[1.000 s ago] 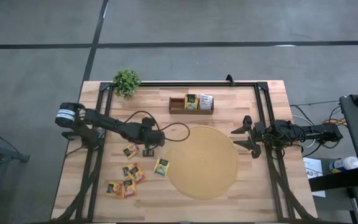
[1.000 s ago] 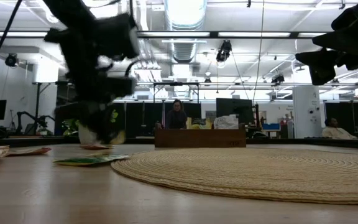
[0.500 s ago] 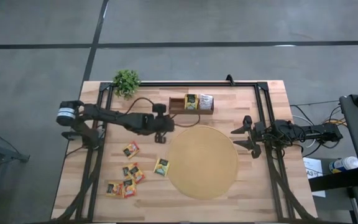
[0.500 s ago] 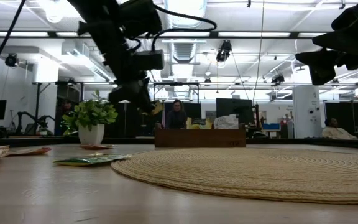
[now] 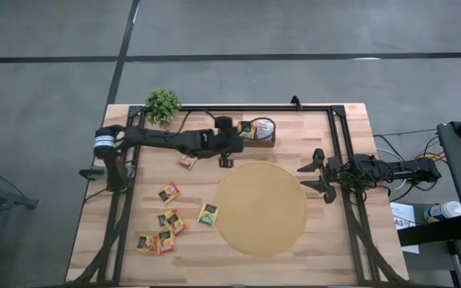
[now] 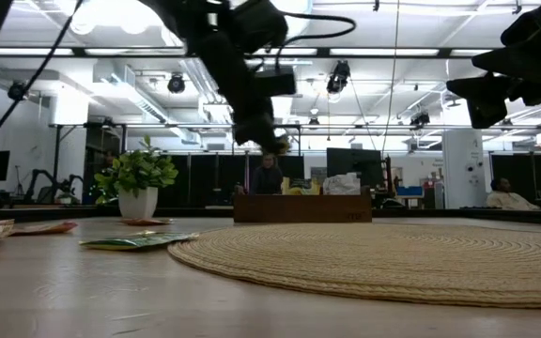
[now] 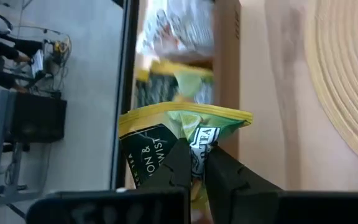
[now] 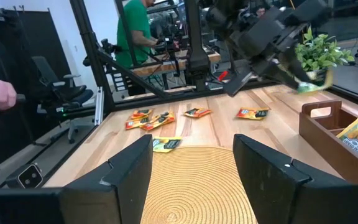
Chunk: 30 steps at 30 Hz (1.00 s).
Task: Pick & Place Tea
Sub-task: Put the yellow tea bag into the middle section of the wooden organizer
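The left gripper is clenched on a yellow-green tea sachet, its dark fingers pinching the packet near one edge so that the paper crumples slightly between them. In the high view this gripper hangs over the left end of the brown wooden tray, above the table rather than resting on it — the low view shows it raised well above the tray's top edge. Just ahead of the claw, inside the tray, stand two packets already slotted: another yellow-green one next to the claw and a white one beyond it.

Behind the left claw, toward the arm's own side, an orange-red sachet lies alone on the wood. Nearer the front lie more loose sachets: one near the arm's frame, one yellow-green touching the edge of the round woven mat, and a small cluster near the table's front corner. A potted plant stands at the far corner.

The right gripper waits at the mat's right edge, its fingers spread wide and holding nothing — well apart from the tray and every sachet.
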Motion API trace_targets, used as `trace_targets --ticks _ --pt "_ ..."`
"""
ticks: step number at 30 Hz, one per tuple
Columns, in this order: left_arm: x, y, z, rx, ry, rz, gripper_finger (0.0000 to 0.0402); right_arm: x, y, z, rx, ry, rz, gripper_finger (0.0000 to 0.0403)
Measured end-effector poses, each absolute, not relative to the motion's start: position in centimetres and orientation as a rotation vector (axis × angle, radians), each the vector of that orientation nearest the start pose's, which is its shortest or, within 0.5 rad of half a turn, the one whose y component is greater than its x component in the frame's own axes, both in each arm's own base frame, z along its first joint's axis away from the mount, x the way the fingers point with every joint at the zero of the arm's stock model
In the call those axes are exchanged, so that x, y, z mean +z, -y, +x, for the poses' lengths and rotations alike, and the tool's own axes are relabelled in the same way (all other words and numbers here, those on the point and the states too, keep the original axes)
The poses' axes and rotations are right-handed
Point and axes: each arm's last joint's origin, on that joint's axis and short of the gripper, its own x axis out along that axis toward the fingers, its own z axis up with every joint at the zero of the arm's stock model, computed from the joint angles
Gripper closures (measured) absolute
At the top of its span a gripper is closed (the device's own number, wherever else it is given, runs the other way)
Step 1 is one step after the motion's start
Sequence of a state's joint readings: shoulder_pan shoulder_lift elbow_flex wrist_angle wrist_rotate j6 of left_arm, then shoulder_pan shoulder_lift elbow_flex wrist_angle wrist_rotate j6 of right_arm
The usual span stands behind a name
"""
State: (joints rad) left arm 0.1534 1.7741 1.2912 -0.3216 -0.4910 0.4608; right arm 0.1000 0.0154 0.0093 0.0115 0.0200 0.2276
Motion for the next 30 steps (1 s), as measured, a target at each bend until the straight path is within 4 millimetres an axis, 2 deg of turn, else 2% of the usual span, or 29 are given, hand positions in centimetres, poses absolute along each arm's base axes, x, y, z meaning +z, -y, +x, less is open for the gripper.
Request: trace_targets --ticks 6,12,22,30 --pt "23.6 -7.9 41.0 0.422 -0.910 0.562 0.0382 16.7 -0.9 9.8 0.080 -0.004 0.228 0.0181" --pt "22.9 -9.6 43.2 0.443 -0.928 0.546 0.0382 16.7 -0.9 9.8 0.080 -0.004 0.228 0.0181" --pt "20.3 -12.2 44.0 0.438 -0.994 0.486 0.0382 16.7 -0.9 9.8 0.079 -0.003 0.228 0.0181" --pt "19.6 -13.0 44.3 0.432 -0.971 0.465 0.0382 16.7 -0.9 9.8 0.080 -0.004 0.228 0.0181"
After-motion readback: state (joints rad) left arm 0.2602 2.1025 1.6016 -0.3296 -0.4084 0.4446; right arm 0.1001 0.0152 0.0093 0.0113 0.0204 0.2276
